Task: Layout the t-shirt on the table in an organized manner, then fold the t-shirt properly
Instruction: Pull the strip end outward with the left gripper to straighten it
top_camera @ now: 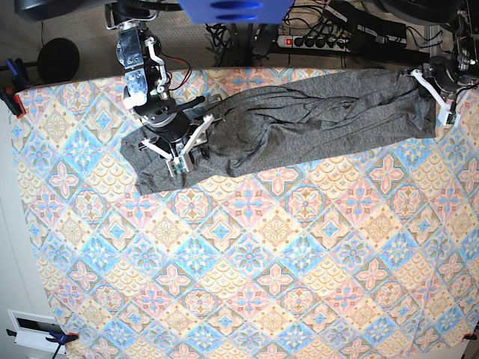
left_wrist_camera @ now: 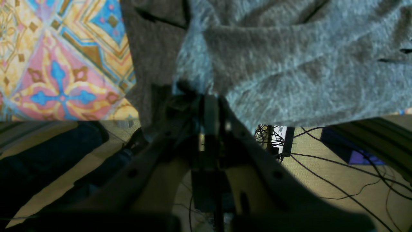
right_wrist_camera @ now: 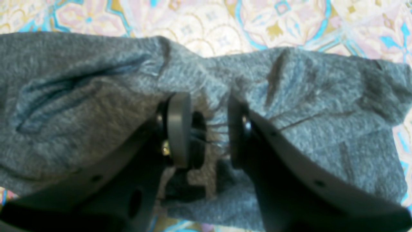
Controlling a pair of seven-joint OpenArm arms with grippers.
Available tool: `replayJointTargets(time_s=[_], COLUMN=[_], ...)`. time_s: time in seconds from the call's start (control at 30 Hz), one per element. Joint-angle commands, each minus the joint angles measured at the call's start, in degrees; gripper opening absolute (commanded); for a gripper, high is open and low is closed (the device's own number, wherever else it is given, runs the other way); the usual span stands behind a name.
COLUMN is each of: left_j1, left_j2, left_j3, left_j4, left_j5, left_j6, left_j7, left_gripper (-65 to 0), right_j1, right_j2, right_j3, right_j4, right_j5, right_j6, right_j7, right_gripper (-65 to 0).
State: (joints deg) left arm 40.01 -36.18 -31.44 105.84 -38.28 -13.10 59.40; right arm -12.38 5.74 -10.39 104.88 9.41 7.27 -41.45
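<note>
In the left wrist view the left end effector (left_wrist_camera: 206,96) is dark and out of focus; its tips vanish into the t-shirt (left_wrist_camera: 289,71), so the contact point cannot be made out. The shirt runs off that picture's top and right edges. The floor cables (left_wrist_camera: 338,170) at 4 o'clock are too thin to trace.

In the right wrist view the right end effector (right_wrist_camera: 206,129) is blurred, and the cloth in the gap between its fingers (right_wrist_camera: 178,129) is smeared; whether they pinch it cannot be told.

In the base view the tabletop (top_camera: 239,284) is cut at the bottom and right edges, and the arm at 2 o'clock is cropped.
</note>
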Motion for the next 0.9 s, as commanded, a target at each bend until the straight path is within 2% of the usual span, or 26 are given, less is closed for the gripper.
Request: replayJointTargets(time_s=[0.0,0.1,0.23,0.53,0.67,0.77,0.87], left_j1=[0.3,0.2,0.2,0.0,0.0,-2.4,-5.5], left_j2=[-1.0,-0.8,-0.8,3.3,2.8,0.2,-1.0], left_j3=[-0.6,-0.7,-0.9,-9.7,-15.1,-17.3,-17.3], left_j4=[0.6,0.6,0.6,0.4,-6.3,-16.7,-26.5], left_j5=[0.9,3.2,3.0,1.8,-7.3,-15.6,-19.7], left_j6=[0.2,0.2,0.4,-0.1,-5.9,-12.4,-17.3], left_j7=[0.4,1.7,1.8,1.9,4.0,7.8,10.3], left_gripper=[-65.0,-65.0,-64.9,-29.8,-20.0,-19.4,-19.4], right_j1=[0.6,0.6,0.6,0.6,0.6,0.6,0.6], right_j2=[0.0,0.0,0.0,0.0,0.0,0.0,0.0], right_j3=[0.2,0.2,0.2,0.2,0.2,0.1,0.1], right_j4=[0.9,0.9,0.8,0.8,0.8,0.8,0.8], right_j5=[0.5,0.5,0.5,0.5,0.5,0.5,0.5], right_j6=[0.1,0.1,0.1,0.1,0.1,0.1,0.1], right_j7=[1.3,1.3,1.3,1.3,1.3,1.3,1.3], right_gripper=[-46.2,-46.2,-46.2,-46.2,-46.2,-46.2,-46.2])
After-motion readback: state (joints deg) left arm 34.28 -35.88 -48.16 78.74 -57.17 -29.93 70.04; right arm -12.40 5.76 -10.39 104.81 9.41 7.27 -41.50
